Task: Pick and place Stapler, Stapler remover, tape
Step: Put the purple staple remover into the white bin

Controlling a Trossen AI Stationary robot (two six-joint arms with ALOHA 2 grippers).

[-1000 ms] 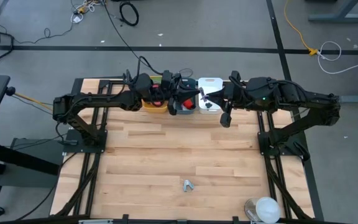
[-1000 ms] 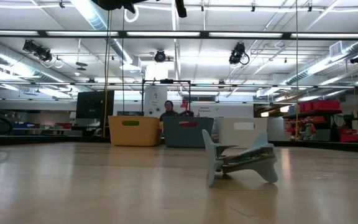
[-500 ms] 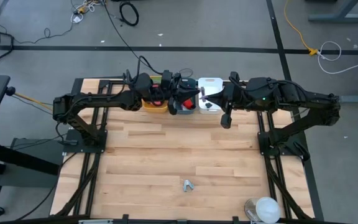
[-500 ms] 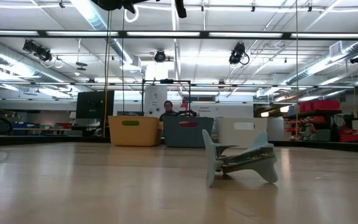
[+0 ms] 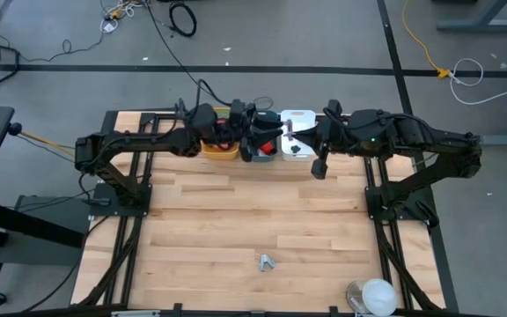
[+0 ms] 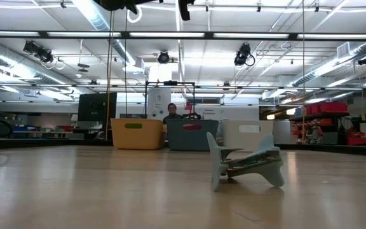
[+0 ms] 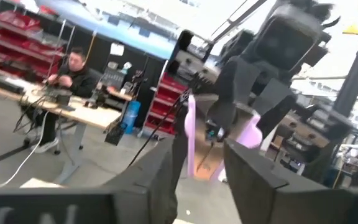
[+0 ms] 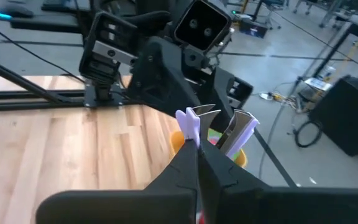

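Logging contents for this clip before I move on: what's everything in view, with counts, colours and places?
Bins: three, yellow, grey and white, in a row at the table's far edge.
Stapler removers: two, one pale grey-green, alone on the near part of the table, one purple, at the grippers.
Round white object: one, at the near right corner.
Person: one, seated in the room behind the bins.
Left gripper: over the grey bin, fingers apart, nothing seen between them.
Right gripper: in front of the white bin, fingers shut on the purple stapler remover.

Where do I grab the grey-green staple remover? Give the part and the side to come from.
Grip the staple remover across its narrow middle, coming straight down from above. It lies alone on the table, and its two flared ends would probably keep the fingers from sliding off.
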